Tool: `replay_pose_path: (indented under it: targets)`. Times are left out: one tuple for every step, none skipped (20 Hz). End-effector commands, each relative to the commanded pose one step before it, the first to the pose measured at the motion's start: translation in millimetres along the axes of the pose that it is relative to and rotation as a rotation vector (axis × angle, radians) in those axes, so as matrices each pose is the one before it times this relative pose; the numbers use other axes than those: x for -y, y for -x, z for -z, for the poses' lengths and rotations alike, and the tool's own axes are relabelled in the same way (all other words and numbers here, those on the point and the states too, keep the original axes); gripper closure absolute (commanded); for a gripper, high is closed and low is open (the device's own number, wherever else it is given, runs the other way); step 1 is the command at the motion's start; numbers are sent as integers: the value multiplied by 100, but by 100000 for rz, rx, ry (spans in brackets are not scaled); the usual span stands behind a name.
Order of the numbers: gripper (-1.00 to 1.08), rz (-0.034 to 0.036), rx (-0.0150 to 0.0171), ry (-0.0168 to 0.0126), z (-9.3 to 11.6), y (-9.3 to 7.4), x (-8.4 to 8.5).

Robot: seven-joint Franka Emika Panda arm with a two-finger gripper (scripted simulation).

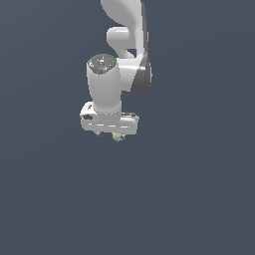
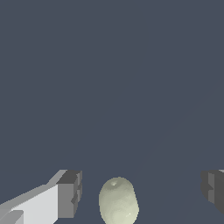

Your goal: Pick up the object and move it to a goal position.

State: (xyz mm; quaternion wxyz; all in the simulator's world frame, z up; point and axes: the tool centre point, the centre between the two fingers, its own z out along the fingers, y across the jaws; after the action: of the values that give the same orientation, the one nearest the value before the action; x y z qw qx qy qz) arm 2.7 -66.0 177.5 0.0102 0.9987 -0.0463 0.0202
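The object is a small pale yellowish-green oblong thing, like a pear. In the wrist view it lies between the two dark finger pads (image 2: 70, 192) without touching either, closer to one of them. My gripper (image 2: 142, 192) is open, its jaws wide apart with the object between them. In the exterior view the white arm hangs straight down and the object (image 1: 118, 136) peeks out just under the white hand of the gripper (image 1: 110, 133); the fingers are mostly hidden by the hand.
A plain dark grey-blue surface (image 1: 199, 199) fills both views. No other object or marker shows.
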Motion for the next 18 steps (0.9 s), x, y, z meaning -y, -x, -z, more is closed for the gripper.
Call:
replay_pose_path:
  targets:
    - [-92, -1087, -889, 402, 399, -217, -862]
    - [-92, -152, -92, 43, 53, -38, -85]
    - [-92, 0, 0, 0, 15, 7, 27]
    - [-92, 201, 147, -68, -86, 38, 116]
    - [-92, 236, 94, -45, -82, 70, 74]
    - [-92, 268, 58, -30, -92, 96, 25]
    - [-92, 334, 47, -27, -113, 125, 2]
    - [-92, 416, 52, -31, -140, 157, -4]
    - [-92, 523, 75, -43, -174, 194, 13]
    - [-92, 622, 103, -57, -209, 231, 27]
    - [-92, 726, 127, -71, -242, 268, 44]
    - [-92, 815, 144, -81, -270, 303, 53]
    - [-92, 901, 154, -87, -296, 337, 59]
    - [-92, 983, 163, -94, -321, 374, 60]
    - [-92, 1077, 177, -103, -347, 411, 71]
    - [-92, 1171, 193, -113, -375, 451, 84]
    - [-92, 1265, 208, -123, -400, 492, 97]
    - [-92, 1357, 220, -132, -425, 533, 110]
